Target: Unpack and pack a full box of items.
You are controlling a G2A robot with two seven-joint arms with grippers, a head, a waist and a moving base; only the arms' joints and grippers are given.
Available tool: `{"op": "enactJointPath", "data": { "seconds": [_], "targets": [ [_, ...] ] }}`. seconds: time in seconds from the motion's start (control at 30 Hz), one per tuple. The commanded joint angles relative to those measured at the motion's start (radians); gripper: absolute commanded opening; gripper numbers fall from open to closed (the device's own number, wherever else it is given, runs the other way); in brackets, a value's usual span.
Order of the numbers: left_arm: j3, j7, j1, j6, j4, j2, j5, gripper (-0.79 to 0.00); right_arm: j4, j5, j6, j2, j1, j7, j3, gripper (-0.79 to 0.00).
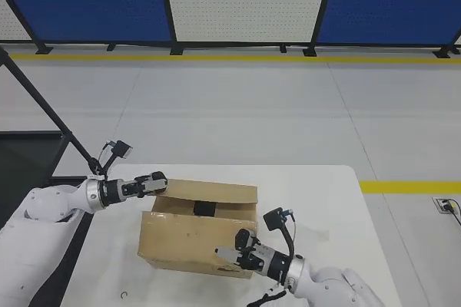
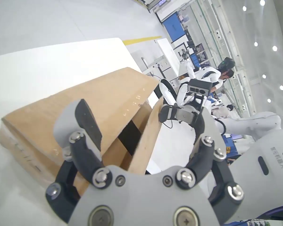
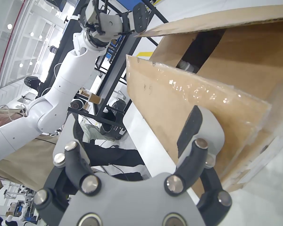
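Observation:
A brown cardboard box (image 1: 192, 234) stands in the middle of the white table (image 1: 315, 199). Its two long flaps are partly raised, with a dark gap (image 1: 205, 207) between them. My left gripper (image 1: 150, 184) is at the far flap's left corner. In the left wrist view it (image 2: 143, 121) is open, one pad (image 2: 87, 121) lying over the far flap (image 2: 85, 95) and the near flap's edge (image 2: 147, 137) between the fingers. My right gripper (image 1: 234, 254) is open at the near flap's right end, one finger (image 3: 198, 128) against the taped flap (image 3: 179, 95). Something pale (image 3: 186, 65) shows inside the box.
A small dark hook-shaped bit (image 1: 124, 295) lies near the table's front left. A black metal frame (image 1: 31, 84) stands off the table's left side. Bare tabletop stretches right of the box to the table's edge (image 1: 365, 207).

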Motion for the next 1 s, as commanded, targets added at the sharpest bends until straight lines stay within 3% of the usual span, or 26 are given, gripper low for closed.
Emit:
{"op": "enactJointPath", "data": {
  "seconds": [0.0, 0.17, 0.33, 0.47, 0.73, 0.97],
  "targets": [
    [0.0, -0.013, 0.014, 0.014, -0.019, 0.013, -0.033, 0.0, 0.009, -0.002, 0.004, -0.003, 0.006, -0.01, -0.006, 0.0],
    [0.003, -0.048, 0.042, 0.048, -0.04, 0.037, -0.096, 0.0, 0.039, 0.006, 0.008, -0.009, 0.024, -0.024, -0.016, 0.0],
    [0.019, -0.06, 0.038, 0.061, 0.015, 0.04, -0.138, 0.0, 0.055, 0.009, 0.0, -0.014, 0.033, -0.029, -0.025, 0.0],
    [0.024, -0.076, 0.025, 0.077, 0.06, 0.033, -0.223, 0.0, 0.064, 0.01, -0.004, -0.017, 0.039, -0.028, -0.03, 0.0],
    [0.057, -0.122, -0.007, 0.123, 0.146, 0.014, -0.228, 0.0, 0.071, 0.011, -0.015, -0.021, 0.041, -0.03, -0.032, 0.0],
    [0.078, -0.203, -0.037, 0.204, 0.237, -0.013, -0.301, 0.0, 0.074, 0.009, -0.018, -0.024, 0.039, -0.032, -0.032, 0.0]
  ]
}}
